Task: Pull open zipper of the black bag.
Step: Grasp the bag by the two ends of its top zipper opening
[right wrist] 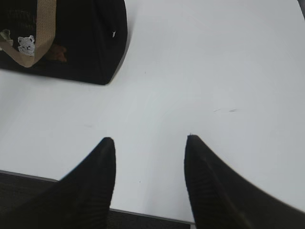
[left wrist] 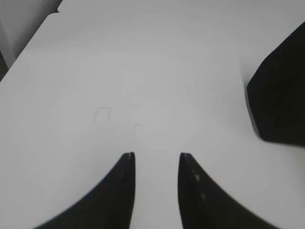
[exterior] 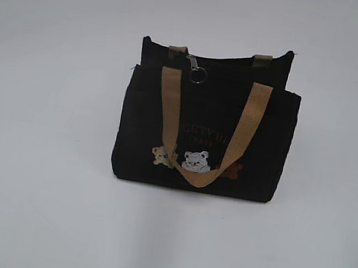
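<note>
The black bag point(exterior: 207, 125) stands upright in the middle of the white table, its tan straps hanging down the front over the bear patches. The zipper runs along its top edge, with the silver pull and round ring point(exterior: 197, 71) hanging at the left end. No arm shows in the exterior view. My left gripper point(left wrist: 157, 155) is open over bare table, and a corner of the black bag point(left wrist: 281, 95) sits far to its right. My right gripper point(right wrist: 150, 139) is open above the near table edge, with the bag point(right wrist: 71, 43) at the upper left.
The white table point(exterior: 36, 187) spreads wide around the bag. Its near edge point(right wrist: 143, 213) lies just under the right gripper. The table's far left corner point(left wrist: 52, 12) shows beyond the left gripper.
</note>
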### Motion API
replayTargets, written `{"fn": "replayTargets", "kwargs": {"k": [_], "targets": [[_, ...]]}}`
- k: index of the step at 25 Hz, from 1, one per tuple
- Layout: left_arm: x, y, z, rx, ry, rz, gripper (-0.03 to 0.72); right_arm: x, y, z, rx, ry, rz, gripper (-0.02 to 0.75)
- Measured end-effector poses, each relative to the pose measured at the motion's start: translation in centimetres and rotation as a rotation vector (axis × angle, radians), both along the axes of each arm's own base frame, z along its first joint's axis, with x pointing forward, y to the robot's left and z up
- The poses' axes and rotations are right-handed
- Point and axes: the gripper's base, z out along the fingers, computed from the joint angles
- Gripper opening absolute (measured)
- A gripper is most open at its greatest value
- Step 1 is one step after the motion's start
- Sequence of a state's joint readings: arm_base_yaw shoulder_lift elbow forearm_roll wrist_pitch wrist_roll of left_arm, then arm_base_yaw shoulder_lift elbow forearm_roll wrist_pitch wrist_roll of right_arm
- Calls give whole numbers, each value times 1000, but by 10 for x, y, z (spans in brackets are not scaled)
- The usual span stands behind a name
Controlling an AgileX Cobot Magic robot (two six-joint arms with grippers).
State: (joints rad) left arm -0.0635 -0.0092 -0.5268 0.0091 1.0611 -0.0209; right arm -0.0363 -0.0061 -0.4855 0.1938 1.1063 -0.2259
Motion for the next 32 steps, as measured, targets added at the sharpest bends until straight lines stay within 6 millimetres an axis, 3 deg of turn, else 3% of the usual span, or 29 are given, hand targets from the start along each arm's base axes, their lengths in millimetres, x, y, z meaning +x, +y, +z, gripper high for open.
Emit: {"fn": "replayTargets", "kwargs": {"k": [24, 28, 32], "targets": [[0, -1, 1, -8, -4, -5, 237, 0, 0, 0, 0, 0, 0, 372], [12, -20, 18, -34, -112, -221, 246, 0, 0, 0, 1, 0, 0, 372], [52, -47, 30, -16, -232, -527, 293, 0, 0, 0, 1, 0, 0, 372]]}}
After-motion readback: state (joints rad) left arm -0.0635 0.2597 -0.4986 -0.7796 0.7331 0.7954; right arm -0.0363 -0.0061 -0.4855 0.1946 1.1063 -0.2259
